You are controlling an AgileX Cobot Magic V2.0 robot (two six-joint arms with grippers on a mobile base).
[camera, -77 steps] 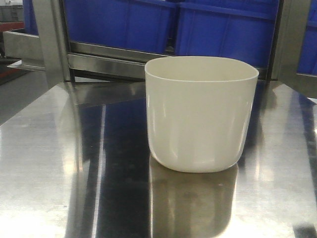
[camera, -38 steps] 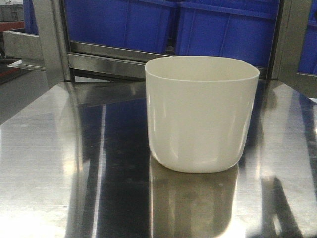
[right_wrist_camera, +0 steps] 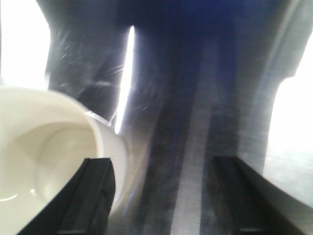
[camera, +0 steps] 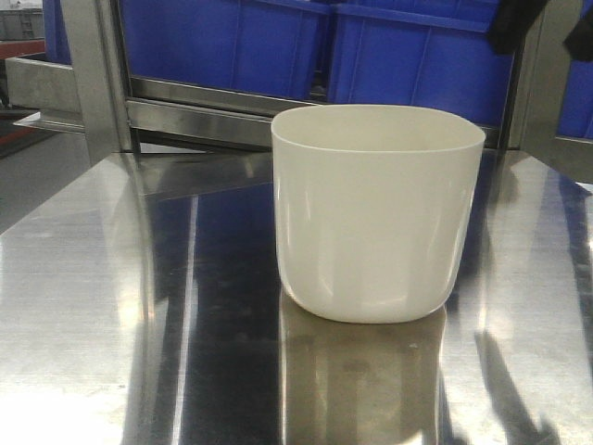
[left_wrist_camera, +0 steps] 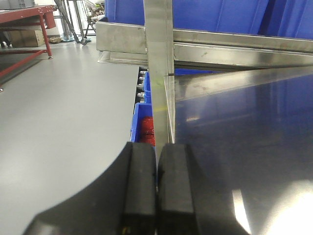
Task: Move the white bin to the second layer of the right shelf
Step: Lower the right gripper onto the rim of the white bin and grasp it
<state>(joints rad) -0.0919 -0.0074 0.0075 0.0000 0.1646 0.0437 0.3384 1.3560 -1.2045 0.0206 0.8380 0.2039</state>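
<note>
As right tool [right_wrist_camera: 164,196] gapes, white bin [camera: 375,222] stands upright

The right wrist view is blurred: the bench [right_wrist_camera: 195,73] reads as streaks, and the white bin [right_wrist_camera: 44,161] is cut by the left and bottom edges. In the front view a dark shape [camera: 511,23] at the top right is cropped by the frame: the right tool.

Open table top [camera: 93,306] lies either side of the white bin [camera: 375,213]; blue crates [camera: 417,56] stand behind.
</note>
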